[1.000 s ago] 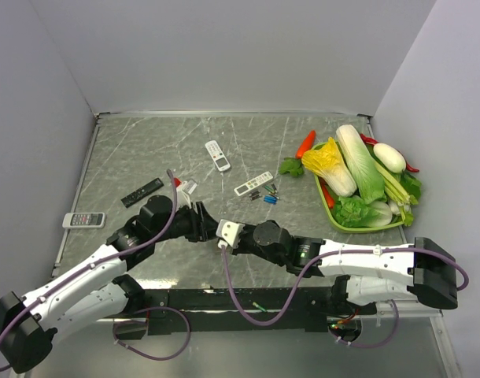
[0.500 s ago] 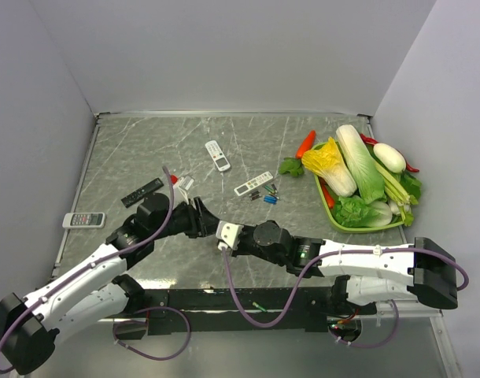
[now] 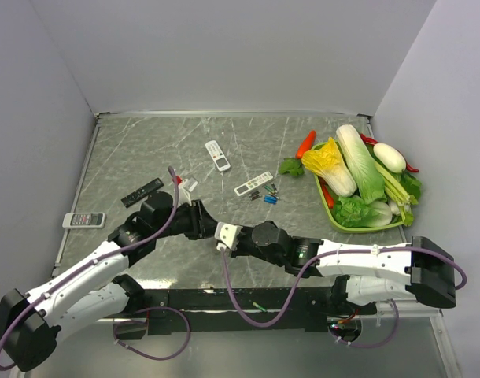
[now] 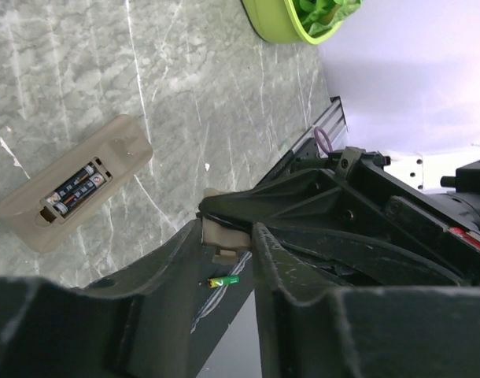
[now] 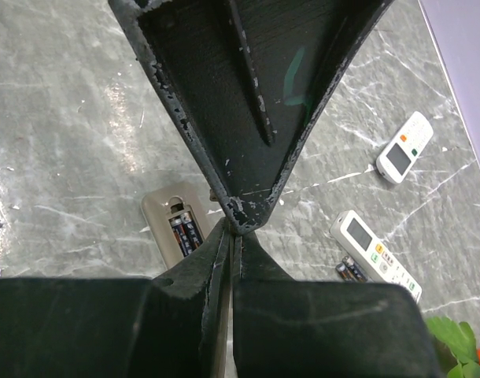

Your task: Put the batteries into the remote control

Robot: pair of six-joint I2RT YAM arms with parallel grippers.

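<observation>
Since prev frame left gripper (image 4: 230,244) stayed put in top view, now pinching a small beige cover (image 4: 222,235); right gripper (image 5: 232,236) unmoved, clenched w/ nothing seen in it. The remote control (image 4: 114,153) lies back-up, left-middle of left wrist view, bay open w/ two batteries (image 4: 75,187) seated. Loading looks approx done, cover prob still to fit; spare cells (image 3: 265,195) sit upper centre of top view

Robot laboratory test cell: plain white walls (image 3: 224,55) enclose a grey marbled surface (image 3: 145,150) on three sides; a black mounting rail (image 3: 193,299) with purple cables (image 3: 225,276) spans the lower edge
</observation>
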